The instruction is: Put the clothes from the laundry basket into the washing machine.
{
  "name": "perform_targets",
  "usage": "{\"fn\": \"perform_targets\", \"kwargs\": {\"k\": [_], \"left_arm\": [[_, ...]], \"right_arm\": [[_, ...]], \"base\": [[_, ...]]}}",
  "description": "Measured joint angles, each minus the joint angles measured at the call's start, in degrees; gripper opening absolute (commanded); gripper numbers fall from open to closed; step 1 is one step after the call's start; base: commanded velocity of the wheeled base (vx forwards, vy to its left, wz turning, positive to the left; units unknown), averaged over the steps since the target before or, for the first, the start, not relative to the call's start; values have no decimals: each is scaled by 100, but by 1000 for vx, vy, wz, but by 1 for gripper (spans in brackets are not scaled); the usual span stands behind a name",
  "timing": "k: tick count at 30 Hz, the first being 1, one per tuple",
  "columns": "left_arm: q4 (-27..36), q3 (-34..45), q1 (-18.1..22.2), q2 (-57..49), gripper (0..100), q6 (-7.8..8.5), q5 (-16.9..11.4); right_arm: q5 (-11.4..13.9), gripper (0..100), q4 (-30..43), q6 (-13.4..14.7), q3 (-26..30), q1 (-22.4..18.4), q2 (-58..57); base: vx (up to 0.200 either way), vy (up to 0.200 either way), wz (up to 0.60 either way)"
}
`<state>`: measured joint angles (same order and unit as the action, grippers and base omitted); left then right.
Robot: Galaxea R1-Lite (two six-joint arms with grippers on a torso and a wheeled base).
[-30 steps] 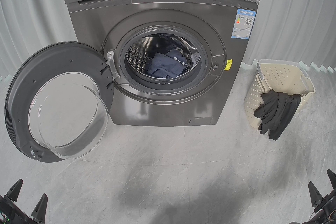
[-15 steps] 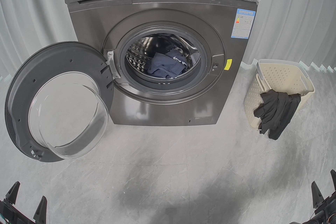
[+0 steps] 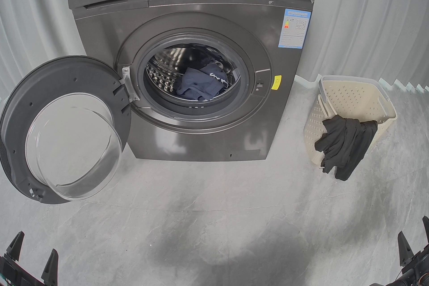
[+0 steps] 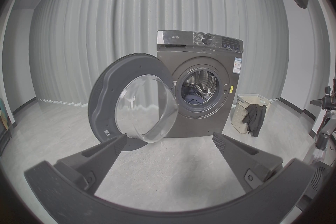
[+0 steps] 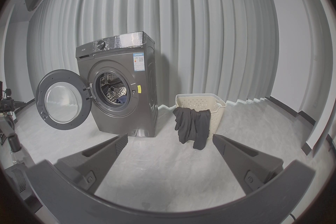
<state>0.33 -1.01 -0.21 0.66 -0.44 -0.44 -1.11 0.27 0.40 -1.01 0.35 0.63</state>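
Holding left gripper (image 3: 35,243) and right gripper (image 3: 413,226) spread open and empty, leaving black clothes (image 3: 346,146) draping over the basket (image 3: 357,81) rim at eleven o'clock from the right gripper, well apart, beside the open washing machine (image 3: 111,32), and panning slightly toward three o'clock since half a second ago.

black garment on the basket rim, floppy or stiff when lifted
Probably floppy: the black cloth garment sags in folds over the rim of the cream perforated plastic laundry basket. Likely light; may trail or snag, since it hangs outside.
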Motion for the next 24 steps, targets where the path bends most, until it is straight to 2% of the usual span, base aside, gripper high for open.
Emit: {"fn": "perform_targets", "kwargs": {"k": [12,24], "left_arm": [[2,0,-9,2,100,-100,26],[0,0,-15,5,100,-57,6]], "right_arm": [[5,100,0,-7,0,0,2],[7,100,-2,-7,0,-2,7]], "base": [[0,-200,0],[0,-200,0]]}}
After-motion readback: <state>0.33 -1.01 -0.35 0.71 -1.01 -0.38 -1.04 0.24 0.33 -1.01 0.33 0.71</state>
